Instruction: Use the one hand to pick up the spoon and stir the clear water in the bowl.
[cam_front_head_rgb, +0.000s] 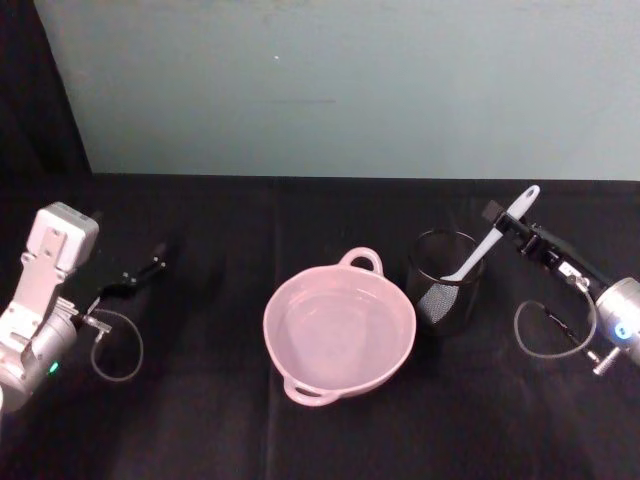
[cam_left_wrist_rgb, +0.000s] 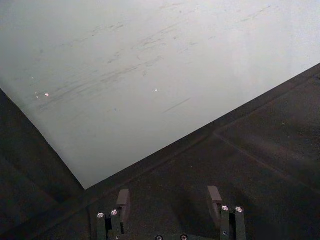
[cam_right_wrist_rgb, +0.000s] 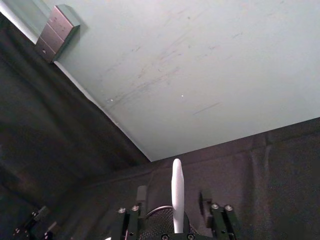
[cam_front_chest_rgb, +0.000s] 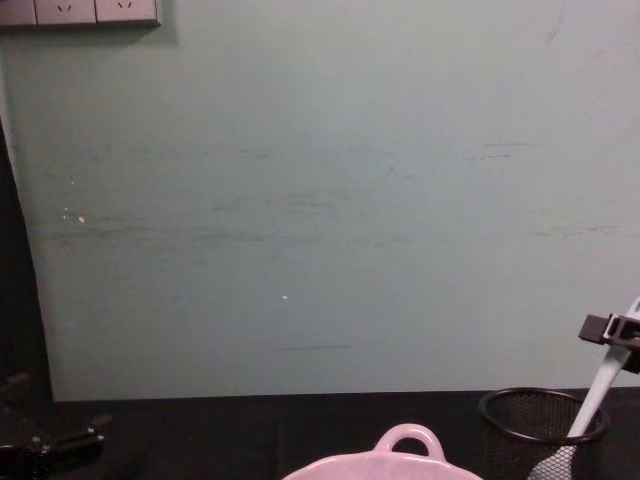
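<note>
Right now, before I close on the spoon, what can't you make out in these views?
1. Grip height: the open right end effector straddles the spoon handle, but the right wrist view's bottom edge cuts off the lower handle.
2. Spoon head: veiled by the mesh cup wall in the head view, cut by the chest view's bottom edge.
3. Water level: too clear to read in the bowl, head view.

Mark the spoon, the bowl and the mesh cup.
spoon (cam_front_head_rgb: 493, 236): head view, middle of the handle.
bowl (cam_front_head_rgb: 285, 315): head view, left inner wall.
mesh cup (cam_front_head_rgb: 432, 302): head view, front mesh wall.
</note>
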